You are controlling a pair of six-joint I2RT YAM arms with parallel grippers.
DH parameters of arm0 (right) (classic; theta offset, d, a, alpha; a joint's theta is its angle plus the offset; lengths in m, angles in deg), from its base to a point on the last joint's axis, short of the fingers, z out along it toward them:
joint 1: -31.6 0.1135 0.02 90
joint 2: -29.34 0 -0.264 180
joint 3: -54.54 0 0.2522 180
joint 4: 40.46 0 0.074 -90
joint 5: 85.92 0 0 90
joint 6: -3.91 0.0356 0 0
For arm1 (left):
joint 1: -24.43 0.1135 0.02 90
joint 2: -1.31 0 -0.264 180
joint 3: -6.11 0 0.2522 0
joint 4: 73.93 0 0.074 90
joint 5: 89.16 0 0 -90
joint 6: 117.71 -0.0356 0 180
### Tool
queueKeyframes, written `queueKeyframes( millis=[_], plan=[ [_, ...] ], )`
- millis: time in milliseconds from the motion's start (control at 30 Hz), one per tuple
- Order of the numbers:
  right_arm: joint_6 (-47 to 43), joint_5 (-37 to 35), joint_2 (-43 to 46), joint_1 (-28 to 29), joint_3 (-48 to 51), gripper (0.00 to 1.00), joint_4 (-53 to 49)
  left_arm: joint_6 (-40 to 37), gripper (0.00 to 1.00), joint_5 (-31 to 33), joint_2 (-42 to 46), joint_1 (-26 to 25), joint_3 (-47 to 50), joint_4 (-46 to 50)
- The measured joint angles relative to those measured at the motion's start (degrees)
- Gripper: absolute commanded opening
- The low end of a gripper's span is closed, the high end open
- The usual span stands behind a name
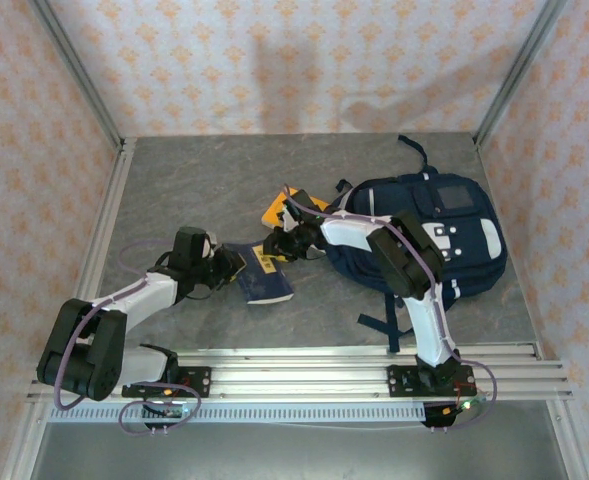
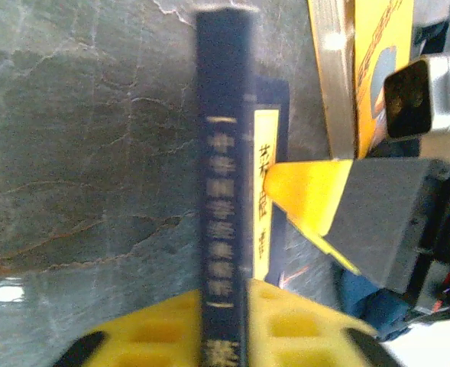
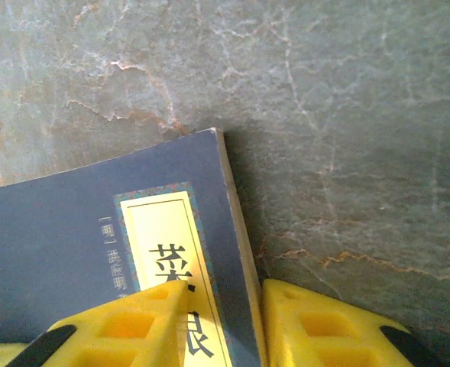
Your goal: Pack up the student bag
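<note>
Two books out, none packed | blue book (image 1: 264, 280): left end effector (image 2: 223, 306) clamped on its spine, right end effector (image 3: 225, 294) open at the opposite edge | yellow book (image 1: 277, 212): just behind, on desk (image 1: 174, 200) | bag (image 1: 444, 235): desk's right side, lying flat, opening not discernible | progress: barely begun; both books still to go in.

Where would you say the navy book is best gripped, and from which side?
Probably the navy book by its spine, from the left: it is slim enough for the left claw, shut across it here.
</note>
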Motion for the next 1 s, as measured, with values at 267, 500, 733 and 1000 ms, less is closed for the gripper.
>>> queueKeyframes(
  millis=[267, 500, 733, 1000],
  plan=[
    [-0.1, -2.8, 8.9, -0.7, 7.8, 0.61, -0.3, -4.9, 0.00, -0.4, 7.4, 0.0, -4.8, 8.2],
    [3.4, 1.9, 23.2, -3.9, 17.9, 0.85, 9.8, -9.3, 0.00, -4.5, 18.6, 0.0, -14.2, 14.2],
    [12.5, 9.2, 30.1, -4.4, 24.8, 0.88, 28.3, -11.4, 0.00, -9.0, 23.6, 0.0, -18.9, 15.3],
    [18.3, 10.6, 34.1, -4.4, 31.0, 0.86, 43.1, -11.4, 0.00, -11.5, 24.2, 0.0, -19.3, 14.5]
  ],
)
